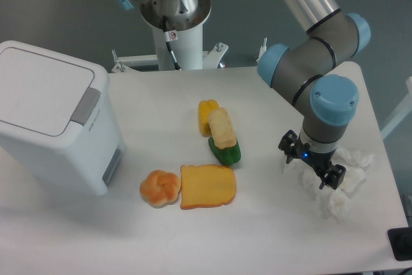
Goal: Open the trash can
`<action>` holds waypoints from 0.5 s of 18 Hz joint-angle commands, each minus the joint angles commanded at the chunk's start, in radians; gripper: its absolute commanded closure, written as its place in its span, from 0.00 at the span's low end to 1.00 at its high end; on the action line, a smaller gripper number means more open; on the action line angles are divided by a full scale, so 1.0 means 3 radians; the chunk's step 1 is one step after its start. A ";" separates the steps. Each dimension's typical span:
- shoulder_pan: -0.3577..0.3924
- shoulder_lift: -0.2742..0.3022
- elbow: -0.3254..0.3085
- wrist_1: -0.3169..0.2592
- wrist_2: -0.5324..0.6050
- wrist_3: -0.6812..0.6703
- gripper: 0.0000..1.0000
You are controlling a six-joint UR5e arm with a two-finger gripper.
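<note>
Boxy white plastic trash can [48, 117], flat lid shut

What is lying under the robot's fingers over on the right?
Crumpled white paper lies on the table beneath and around the fingers. The wrist above covers part of it, but the fingers are open above the paper and neither touch nor hold any.

The trash can [55, 120] stands at the counter's [270, 236] nine o'clock edge. Near the centre lie the toy foods: a pepper [207, 115], with a corn cob [223, 136] touching it at five o'clock. At the cob's seven o'clock lies a toast slice [207, 187], a bun [159, 189] touching its nine o'clock side. The gripper [313, 167] hangs at the cob's three o'clock, over crumpled paper [338, 188].
</note>
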 joint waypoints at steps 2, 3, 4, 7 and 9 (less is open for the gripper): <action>0.0000 0.0005 -0.0015 0.0000 -0.0005 0.0031 0.00; -0.0005 0.0010 -0.0015 0.0000 0.0000 0.0015 0.00; 0.0000 0.0020 -0.0015 0.0000 -0.0010 0.0020 0.00; 0.0000 0.0020 -0.0051 0.0010 -0.0066 0.0026 0.00; -0.0015 0.0031 -0.0143 0.0107 -0.0072 -0.0046 0.00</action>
